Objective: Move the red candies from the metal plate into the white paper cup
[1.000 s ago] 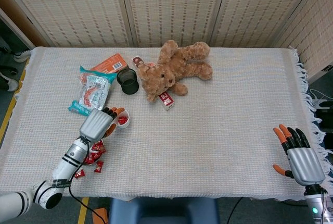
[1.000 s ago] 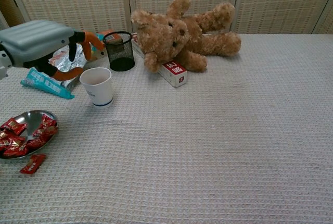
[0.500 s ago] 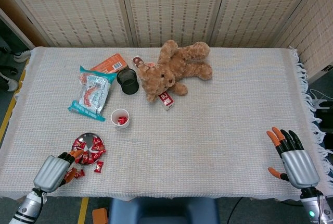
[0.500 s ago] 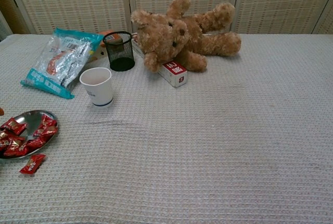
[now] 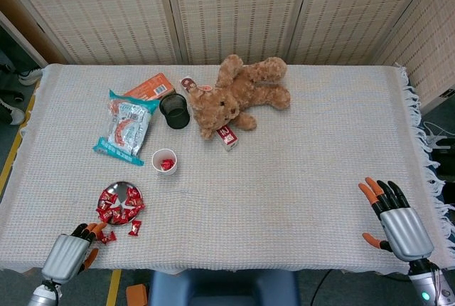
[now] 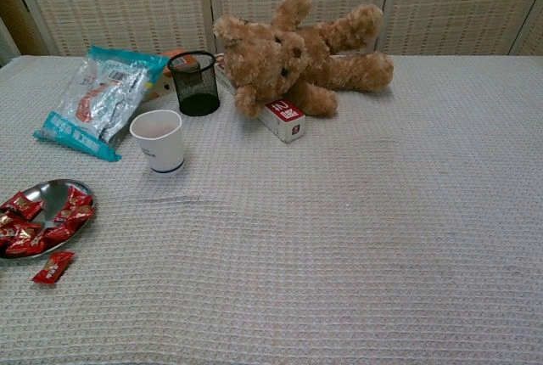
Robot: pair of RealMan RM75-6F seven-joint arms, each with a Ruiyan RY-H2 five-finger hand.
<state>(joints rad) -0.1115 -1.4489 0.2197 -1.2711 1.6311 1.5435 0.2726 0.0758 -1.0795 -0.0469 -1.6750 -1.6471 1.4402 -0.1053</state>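
Note:
The metal plate lies near the table's front left, with several red candies heaped on it. Two more candies lie loose on the cloth just in front of it. The white paper cup stands upright behind and to the right of the plate, with red candy showing inside from above. My left hand is at the front table edge, short of the plate, with nothing seen in it. My right hand hovers at the front right, fingers spread and empty. Neither hand shows in the chest view.
A brown teddy bear lies at the back centre with a small red box against it. A black mesh cup, a teal snack bag and an orange packet sit behind the paper cup.
My left hand was above the paper cup, then drew back past the plate to the front table edge and left the chest view. My right hand shifted slightly left.

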